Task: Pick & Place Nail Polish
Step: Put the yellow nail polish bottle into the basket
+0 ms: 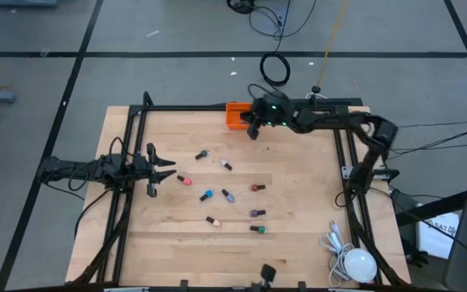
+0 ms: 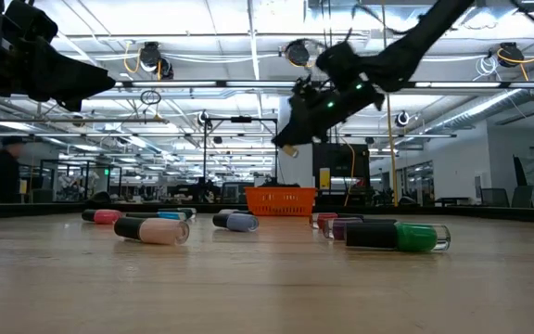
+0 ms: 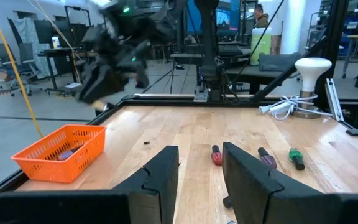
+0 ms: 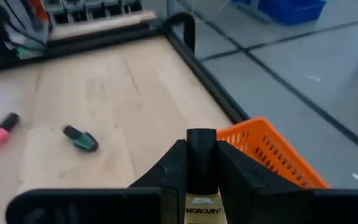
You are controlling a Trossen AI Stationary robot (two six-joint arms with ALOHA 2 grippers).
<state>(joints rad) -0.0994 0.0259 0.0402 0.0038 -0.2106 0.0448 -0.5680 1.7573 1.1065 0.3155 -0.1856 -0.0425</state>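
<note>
The counter (image 1: pixel 298 203) carries about nine loose bottles (image 1: pixel 229 195) at its middle, and the orange bin (image 1: pixel 235 116) sits at its far edge with the right arm's jaws (image 1: pixel 254 122) over its right part, clamped on a dark-capped bottle (image 4: pixel 201 180) held cap-forward near the rim. Since the bottle seems to hang over the bin's opening, a release here should drop it into the bin. The left arm's jaws (image 3: pixel 199 180) wait part open and empty at the left edge, pointed at the loose bottles.
</note>
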